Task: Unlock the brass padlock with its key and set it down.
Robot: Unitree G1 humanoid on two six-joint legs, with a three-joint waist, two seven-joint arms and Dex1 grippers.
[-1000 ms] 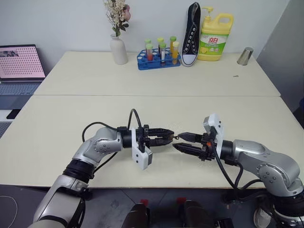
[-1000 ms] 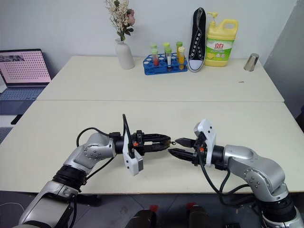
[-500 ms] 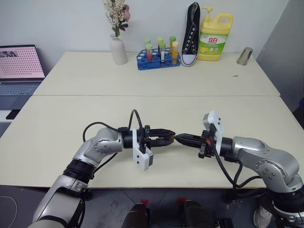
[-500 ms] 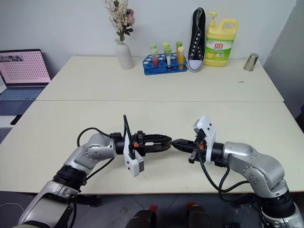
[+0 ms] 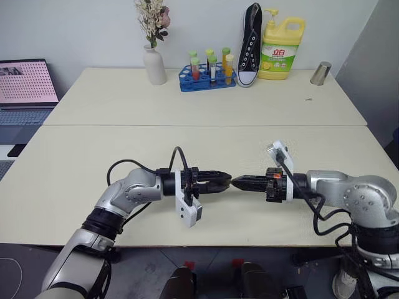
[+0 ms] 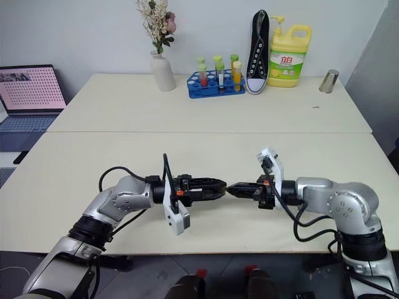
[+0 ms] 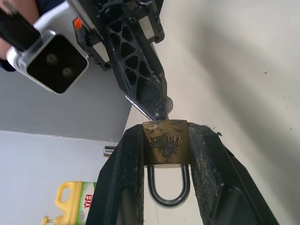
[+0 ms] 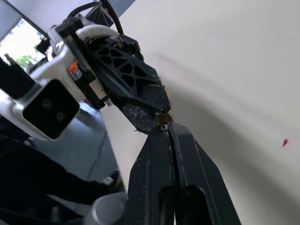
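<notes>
two arms are clad in rounded silver-grey shells, joined by black bands at the elbows and wrists. a white camera block (image 5: 187, 205) is fixed at each wrist; on the one seen in the left wrist view, a black face with two round lenses and a small orange mark is carried. black cables are looped from the forearms to the wrists, above the left wrist and down across the right one. the left gripper (image 5: 222, 182) and the right gripper (image 5: 240, 182) are each made of two black tapered fingers (image 7: 136, 65), moulded with a triangular lattice and scuffed with pale specks toward the tips.
</notes>
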